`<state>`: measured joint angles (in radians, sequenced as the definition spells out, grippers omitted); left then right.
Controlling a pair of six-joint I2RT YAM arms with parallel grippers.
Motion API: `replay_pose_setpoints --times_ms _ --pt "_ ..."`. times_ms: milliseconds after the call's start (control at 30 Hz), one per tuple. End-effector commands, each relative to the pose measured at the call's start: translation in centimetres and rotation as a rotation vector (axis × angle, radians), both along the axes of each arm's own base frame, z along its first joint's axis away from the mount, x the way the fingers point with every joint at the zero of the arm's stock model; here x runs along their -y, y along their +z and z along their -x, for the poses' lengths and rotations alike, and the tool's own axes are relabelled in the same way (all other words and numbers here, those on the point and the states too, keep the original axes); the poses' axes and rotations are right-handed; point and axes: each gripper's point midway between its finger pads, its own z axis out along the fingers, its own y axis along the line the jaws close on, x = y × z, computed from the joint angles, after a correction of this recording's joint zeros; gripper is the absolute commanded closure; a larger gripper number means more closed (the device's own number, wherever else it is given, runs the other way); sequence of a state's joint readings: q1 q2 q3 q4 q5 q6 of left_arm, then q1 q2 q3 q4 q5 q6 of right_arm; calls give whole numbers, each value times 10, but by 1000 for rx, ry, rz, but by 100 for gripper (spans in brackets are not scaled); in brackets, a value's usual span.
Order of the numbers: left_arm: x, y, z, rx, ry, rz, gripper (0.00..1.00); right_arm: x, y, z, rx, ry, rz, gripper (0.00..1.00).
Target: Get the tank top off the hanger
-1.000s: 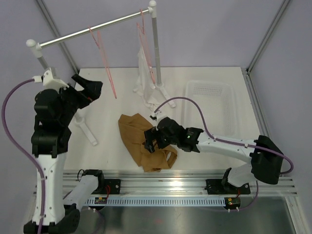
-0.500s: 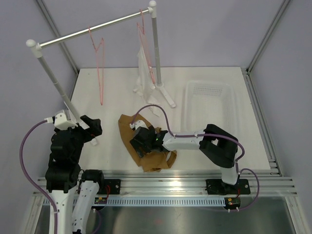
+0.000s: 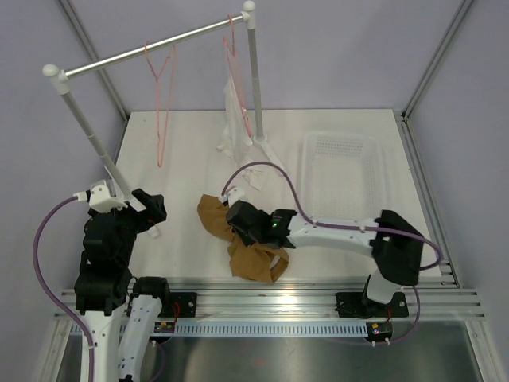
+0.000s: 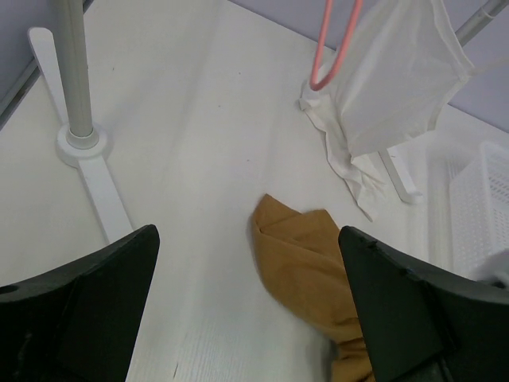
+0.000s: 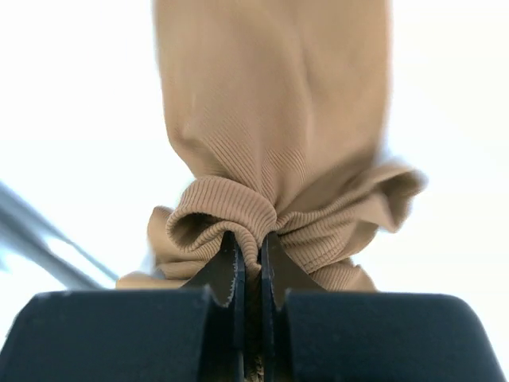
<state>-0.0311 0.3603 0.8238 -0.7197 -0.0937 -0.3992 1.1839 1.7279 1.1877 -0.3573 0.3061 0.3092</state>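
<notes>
As gripper (image 5: 251,253) pinches tank top (image 5: 270,119), hanger (image 3: 160,147) seemingly bare

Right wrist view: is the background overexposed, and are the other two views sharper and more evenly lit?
Right wrist view: yes, the background is washed out to white, while the ribbed brown tank top in the right end effector is sharp; left wrist view: the left end effector is dark and soft-edged, the table evenly lit; top external view: even light, sharp except for the motion-blurred right arm.

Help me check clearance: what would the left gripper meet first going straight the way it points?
Probably the bare white tabletop, just beside the crumpled brown cloth tank top; depth is unclear.
</notes>
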Motion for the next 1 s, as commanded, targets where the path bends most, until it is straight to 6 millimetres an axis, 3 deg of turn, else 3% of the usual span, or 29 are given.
replay_pose_setpoints --times_ms 0,100,167,300,367,500,600,733,833,900,967 --pt "-5 15 0 73 20 -13 1 17 138 -14 209 -64 -247 100" --pt "-5 16 0 74 25 -14 1 45 185 -19 295 -123 -274 100" --pt "-6 16 0 76 28 -13 1 67 230 -20 362 -169 -333 100" --pt "-6 16 1 75 27 -13 1 120 285 -24 474 -283 -330 100" --pt "-6 16 1 78 27 -13 1 144 310 -29 547 -361 -324 100" --pt "-6 18 3 87 28 -13 1 193 337 -40 644 -499 -249 100" --pt "-7 18 3 90 33 -12 1 231 341 -62 650 -607 -227 100" --pt "-11 16 2 74 62 -11 1 254 320 -91 605 -661 -189 100" --pt "-14 16 1 68 79 -11 1 271 297 -121 572 -727 -137 100" --pt "-14 15 1 66 75 -13 1 267 268 -145 500 -716 -122 100" --pt "-14 15 1 68 74 -13 1 278 237 -170 402 -728 -161 100"
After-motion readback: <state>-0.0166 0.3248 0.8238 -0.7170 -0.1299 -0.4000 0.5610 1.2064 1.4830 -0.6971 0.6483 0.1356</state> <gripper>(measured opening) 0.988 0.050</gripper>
